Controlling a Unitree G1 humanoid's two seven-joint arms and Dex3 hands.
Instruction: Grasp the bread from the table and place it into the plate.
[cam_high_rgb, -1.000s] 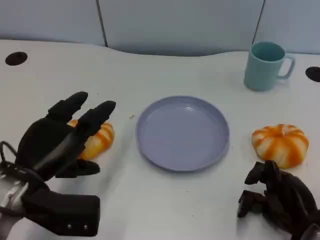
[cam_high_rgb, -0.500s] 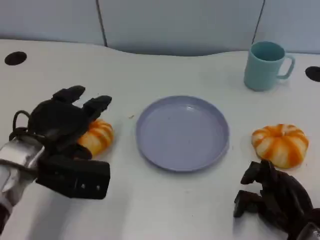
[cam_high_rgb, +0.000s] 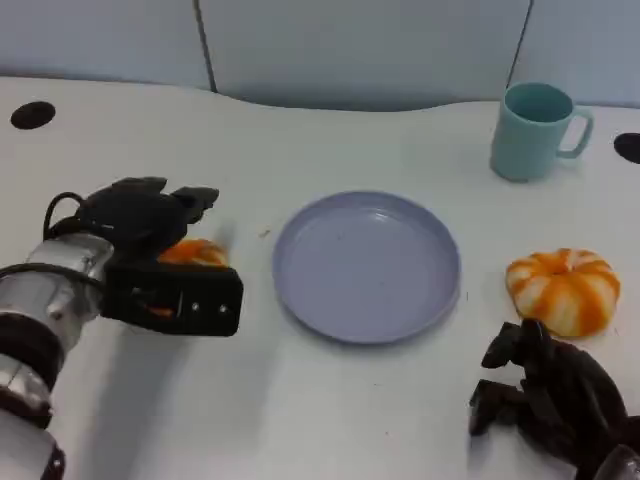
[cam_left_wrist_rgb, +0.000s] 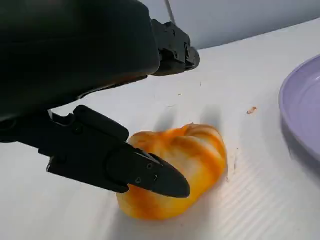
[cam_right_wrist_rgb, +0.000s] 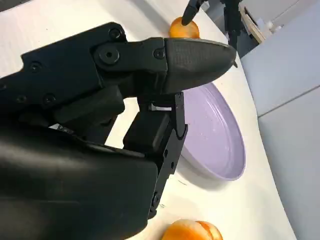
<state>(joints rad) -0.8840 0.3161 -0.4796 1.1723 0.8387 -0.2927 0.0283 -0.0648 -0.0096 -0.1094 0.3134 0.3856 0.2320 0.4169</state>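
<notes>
An orange-and-white striped bread (cam_high_rgb: 192, 252) lies on the white table left of the lilac plate (cam_high_rgb: 367, 300). My left hand (cam_high_rgb: 150, 212) arches over this bread and hides most of it. In the left wrist view the thumb (cam_left_wrist_rgb: 145, 176) lies along the near side of the bread (cam_left_wrist_rgb: 192, 155), and the other fingers (cam_left_wrist_rgb: 175, 44) hang above and beyond it, apart from it. The plate rim (cam_left_wrist_rgb: 302, 107) is close by. A second striped bread (cam_high_rgb: 562, 288) sits right of the plate. My right hand (cam_high_rgb: 545, 395) rests at the table's front right with its fingers curled in and nothing in them.
A teal mug (cam_high_rgb: 535, 130) stands at the back right, beyond the second bread. Black round holes (cam_high_rgb: 32, 115) mark the table's far corners. In the right wrist view the plate (cam_right_wrist_rgb: 220, 135) lies past my right hand (cam_right_wrist_rgb: 125, 100).
My left hand has swung forward and down over the left bread, from raised and spread to arched around it. The right hand has hardly moved.
</notes>
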